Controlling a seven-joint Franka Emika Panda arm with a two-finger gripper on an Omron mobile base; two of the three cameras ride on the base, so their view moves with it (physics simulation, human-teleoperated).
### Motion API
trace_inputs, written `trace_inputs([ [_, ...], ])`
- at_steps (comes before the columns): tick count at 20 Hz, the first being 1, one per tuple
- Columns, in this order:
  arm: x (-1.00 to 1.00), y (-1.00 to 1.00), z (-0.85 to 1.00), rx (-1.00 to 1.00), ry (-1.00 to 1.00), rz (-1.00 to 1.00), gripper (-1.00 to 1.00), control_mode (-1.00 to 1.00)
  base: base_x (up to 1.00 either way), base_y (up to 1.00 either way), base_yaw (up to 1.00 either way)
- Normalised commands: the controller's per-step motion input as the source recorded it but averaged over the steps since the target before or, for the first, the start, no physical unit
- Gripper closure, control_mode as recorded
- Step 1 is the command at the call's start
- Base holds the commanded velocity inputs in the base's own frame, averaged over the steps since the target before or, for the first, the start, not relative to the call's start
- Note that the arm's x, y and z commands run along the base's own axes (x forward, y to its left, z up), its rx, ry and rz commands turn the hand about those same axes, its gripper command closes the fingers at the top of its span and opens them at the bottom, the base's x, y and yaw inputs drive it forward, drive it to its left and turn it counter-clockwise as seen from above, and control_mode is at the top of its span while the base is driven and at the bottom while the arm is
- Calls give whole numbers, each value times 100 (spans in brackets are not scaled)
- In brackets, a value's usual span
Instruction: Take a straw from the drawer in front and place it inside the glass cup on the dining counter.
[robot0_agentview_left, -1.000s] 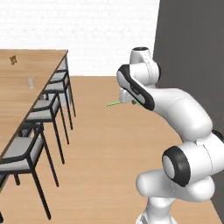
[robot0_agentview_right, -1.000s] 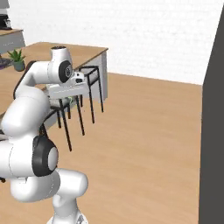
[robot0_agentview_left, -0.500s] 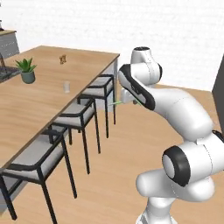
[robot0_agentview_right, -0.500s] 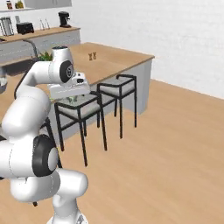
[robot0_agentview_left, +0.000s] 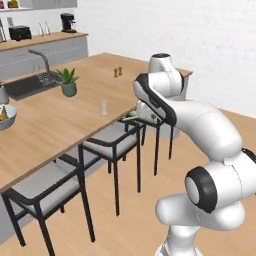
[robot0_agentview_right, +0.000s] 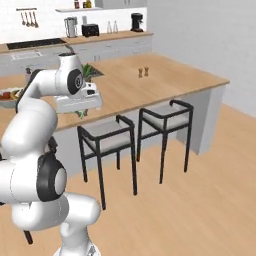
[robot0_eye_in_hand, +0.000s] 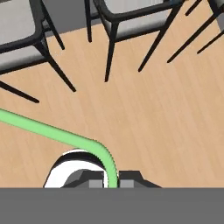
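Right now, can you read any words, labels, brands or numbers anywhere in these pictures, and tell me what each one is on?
None: no readable text in any view.
The coffee maker, the toaster and the glass cup on the dining counter show no lettering.
The straw between the fingers is plain green.

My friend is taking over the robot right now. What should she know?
Gripper: shut on the straw, held out over the floor beside the chairs.
Glass cup: upright and empty on the dining counter, near the potted plant.
Done: straw picked up and carried to the counter.
Left: lift the straw over the cup, lower it in, let go.
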Motion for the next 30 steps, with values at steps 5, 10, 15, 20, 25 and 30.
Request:
trace_inputs([
  [5,0,0,0,0,0,0,100,100,83,-80,52],
  [10,0,0,0,0,0,0,100,100,82,-78,52],
  [15,0,0,0,0,0,0,100,100,88,-64,48],
  [20,0,0,0,0,0,0,100,100,97,-39,41],
  [25,0,0,0,0,0,0,100,100,99,0,22],
  [30,0,0,0,0,0,0,100,100,100,0,7],
])
